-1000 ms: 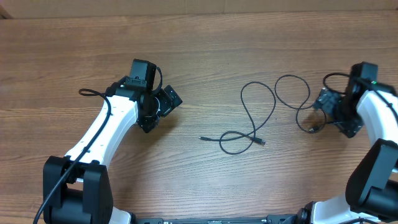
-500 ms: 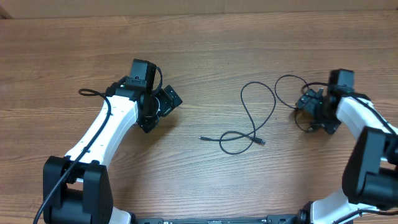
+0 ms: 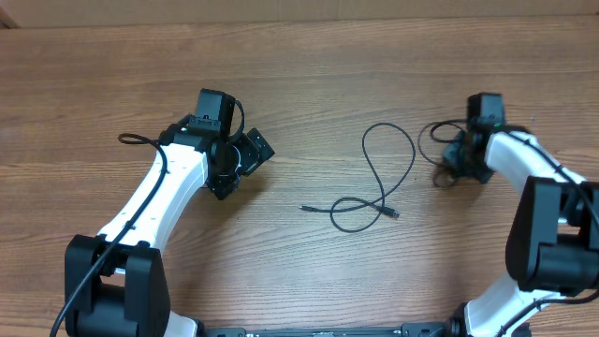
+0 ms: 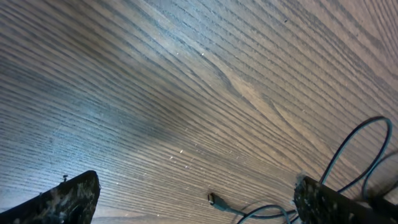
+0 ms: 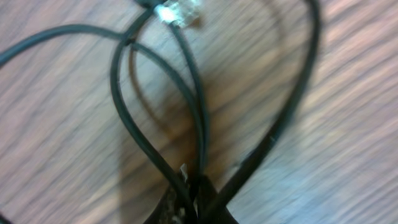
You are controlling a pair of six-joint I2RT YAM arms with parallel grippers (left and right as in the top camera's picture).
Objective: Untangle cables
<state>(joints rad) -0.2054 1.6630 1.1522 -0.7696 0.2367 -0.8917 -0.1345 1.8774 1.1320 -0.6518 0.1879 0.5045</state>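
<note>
While my right gripper (image 5: 193, 208) is pinching the pale-plugged thin black cord (image 5: 121, 106) at three o'clock, I'm holding its bunched loops clear of the looped black cord (image 3: 386, 178) at centre. My left gripper (image 3: 241, 167) is waiting at nine, fingers spread.

Black cables (image 5: 199, 124) looped on wood table (image 5: 56, 124), strands pinched in claw (image 5: 194, 202), pale plug (image 5: 179, 11) above

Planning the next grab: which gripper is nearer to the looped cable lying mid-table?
Right. The right gripper, holding the other cable, sits just right of the looped cable; the left gripper is farther off, beyond its plug end.
</note>
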